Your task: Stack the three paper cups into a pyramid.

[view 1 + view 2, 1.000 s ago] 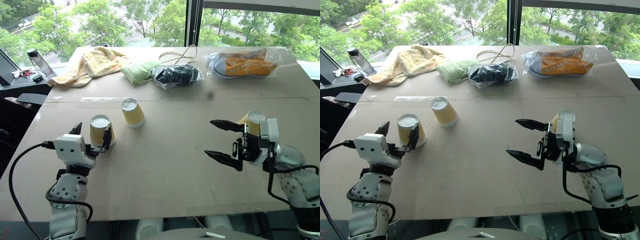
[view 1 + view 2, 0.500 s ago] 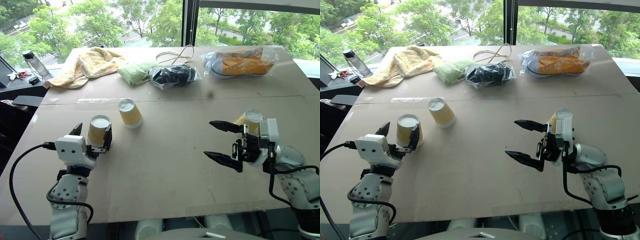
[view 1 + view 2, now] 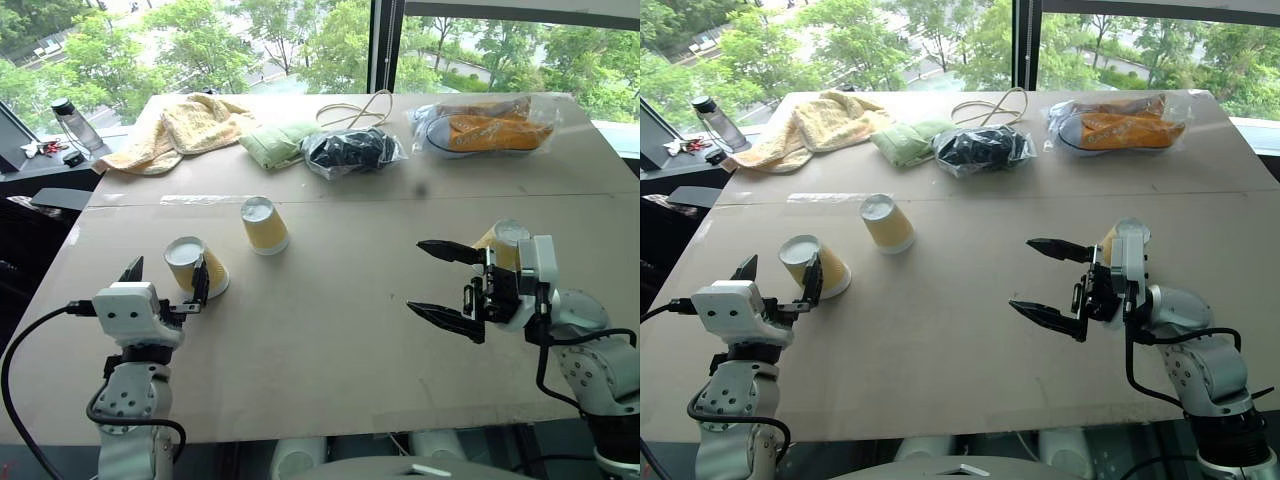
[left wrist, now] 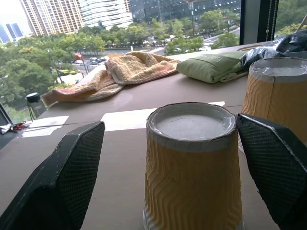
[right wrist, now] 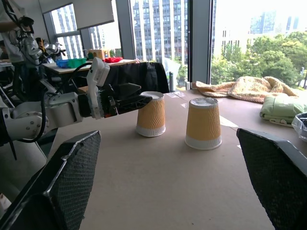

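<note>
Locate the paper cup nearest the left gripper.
In the left eye view that cup stands upside down on the table's left side, between the open left gripper's fingers, with another cup just beyond it.

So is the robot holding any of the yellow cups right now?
No. The left gripper is open around one cup, not gripping; the right gripper is open and empty.

Left arm (image 3: pixel 128 400): silver-grey rounded segments, boxy pale-grey wrist block on top, black cable looping out from block and down beside forearm. Left gripper (image 3: pixel 165 282): two black pointed fingers; inner pads (image 4: pixel 72 177) carry fine cross-hatch grid texture. Right arm (image 3: pixel 600 375): same silver-grey shells, black cable curling along forearm. Right gripper (image 3: pixel 445 283): long black tapered fingers on dark mechanism block (white rectangular housing behind it); pads (image 5: pixel 64 187) textured alike
</note>
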You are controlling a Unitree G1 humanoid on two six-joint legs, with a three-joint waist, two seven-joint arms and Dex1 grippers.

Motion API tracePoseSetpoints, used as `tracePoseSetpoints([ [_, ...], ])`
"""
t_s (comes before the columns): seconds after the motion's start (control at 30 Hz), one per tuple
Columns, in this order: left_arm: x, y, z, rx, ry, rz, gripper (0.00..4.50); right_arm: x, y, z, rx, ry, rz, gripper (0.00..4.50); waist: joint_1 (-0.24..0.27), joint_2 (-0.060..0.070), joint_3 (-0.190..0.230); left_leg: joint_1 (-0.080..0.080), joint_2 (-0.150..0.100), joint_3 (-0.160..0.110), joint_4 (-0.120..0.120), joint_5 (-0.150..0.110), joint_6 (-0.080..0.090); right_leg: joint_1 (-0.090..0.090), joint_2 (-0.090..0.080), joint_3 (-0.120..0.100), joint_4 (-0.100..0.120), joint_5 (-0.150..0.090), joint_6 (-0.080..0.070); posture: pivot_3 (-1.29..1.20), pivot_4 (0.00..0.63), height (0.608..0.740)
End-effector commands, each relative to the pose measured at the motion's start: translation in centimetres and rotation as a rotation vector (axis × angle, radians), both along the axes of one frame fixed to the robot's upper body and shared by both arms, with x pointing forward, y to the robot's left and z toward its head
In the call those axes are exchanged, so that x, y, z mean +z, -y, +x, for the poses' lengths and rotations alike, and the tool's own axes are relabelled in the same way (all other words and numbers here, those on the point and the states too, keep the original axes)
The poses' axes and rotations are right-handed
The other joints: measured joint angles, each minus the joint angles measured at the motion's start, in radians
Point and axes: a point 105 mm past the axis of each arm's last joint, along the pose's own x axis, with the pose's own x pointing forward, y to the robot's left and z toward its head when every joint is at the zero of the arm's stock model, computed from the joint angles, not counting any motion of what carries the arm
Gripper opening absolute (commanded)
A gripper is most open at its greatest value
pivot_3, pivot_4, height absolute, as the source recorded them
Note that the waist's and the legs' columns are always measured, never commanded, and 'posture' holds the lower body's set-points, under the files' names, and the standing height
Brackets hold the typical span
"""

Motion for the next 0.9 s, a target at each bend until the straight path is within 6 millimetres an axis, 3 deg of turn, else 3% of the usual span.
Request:
tracePoseSetpoints([
  [0.03,1.3,0.8,-0.1,-0.027,0.056,0.005,4.5,0.5,-0.1,-0.1,0.005,0.021,0.019,4.48,0.0,0.0,0.0,0.0,0.0,0.0,0.0,0.0,0.0,0.0,0.0,0.0,0.0,0.0,0.0,0.0,0.15,0.74],
  [0.4,2.9,1.4,0.4,-0.05,0.127,-0.03,4.5,0.1,0.1,0.0,-0.01,0.007,0.026,4.48,0.0,-0.001,0.001,-0.001,0.0,-0.001,0.0,0.0,0.0,0.0,0.0,-0.001,-0.001,0.0,0.0,0.0,0.15,0.74],
  [0.6,0.8,0.9,0.5,-0.011,0.042,-0.055,4.5,0.0,0.3,0.0,-0.018,0.006,0.019,4.48,-0.002,-0.001,0.001,-0.001,0.0,-0.001,0.0,0.0,0.0,0.0,0.001,-0.001,-0.001,0.0,0.0,0.0,0.15,0.74],
  [0.9,0.1,-0.2,1.2,0.025,0.008,-0.034,4.5,-0.1,0.3,0.2,-0.019,0.01,0.013,4.48,0.0,-0.001,0.001,-0.001,0.0,-0.001,0.0,0.0,0.0,0.0,0.004,-0.001,-0.001,0.0,0.0,0.0,0.15,0.74],
])
